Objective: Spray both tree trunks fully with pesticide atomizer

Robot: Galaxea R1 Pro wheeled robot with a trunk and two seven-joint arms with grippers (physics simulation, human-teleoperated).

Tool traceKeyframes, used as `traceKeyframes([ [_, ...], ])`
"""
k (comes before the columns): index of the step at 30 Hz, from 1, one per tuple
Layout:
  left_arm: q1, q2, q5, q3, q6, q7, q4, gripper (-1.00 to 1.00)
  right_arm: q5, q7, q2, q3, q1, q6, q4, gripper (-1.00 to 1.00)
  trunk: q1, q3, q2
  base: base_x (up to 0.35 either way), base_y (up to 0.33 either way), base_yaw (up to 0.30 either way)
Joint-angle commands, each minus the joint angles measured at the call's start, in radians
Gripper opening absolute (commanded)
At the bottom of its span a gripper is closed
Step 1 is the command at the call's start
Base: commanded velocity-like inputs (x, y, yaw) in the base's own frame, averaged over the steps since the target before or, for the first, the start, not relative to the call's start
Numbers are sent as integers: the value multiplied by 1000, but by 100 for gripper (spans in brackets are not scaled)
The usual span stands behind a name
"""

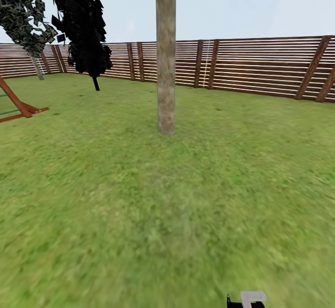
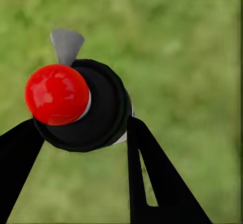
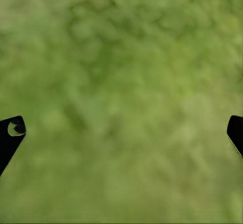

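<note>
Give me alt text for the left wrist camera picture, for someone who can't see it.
The left gripper holds the pesticide atomizer, a dark round bottle with a shiny red top and a grey nozzle piece, clamped between its two black fingers. Behind it is blurred green lawn.
</note>
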Motion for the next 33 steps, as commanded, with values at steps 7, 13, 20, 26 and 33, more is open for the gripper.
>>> traceKeyframes([
  [7, -2, 0, 3, 7, -5, -6, 4, -100, -10, -1, 0, 8, 0, -3, 0, 100, 0, -1, 0, 339, 0, 0],
  [13, -2, 0, 3, 7, -5, -7, 4, -100, -10, -1, 0, 9, 0, -3, 0, 100, 0, -1, 0, 339, 0, 0],
  [20, -2, 0, 3, 7, -5, -7, 4, -100, -10, -1, 0, 8, 0, -3, 0, 100, 0, -1, 0, 339, 0, 0],
  [26, -2, 0, 3, 7, -5, -7, 4, -100, -10, -1, 0, 8, 0, -3, 0, 100, 0, -1, 0, 340, 0, 0],
  [33, -2, 0, 3, 7, -5, -7, 4, -100, -10, -1, 0, 9, 0, -3, 0, 100, 0, -1, 0, 339, 0, 0],
])
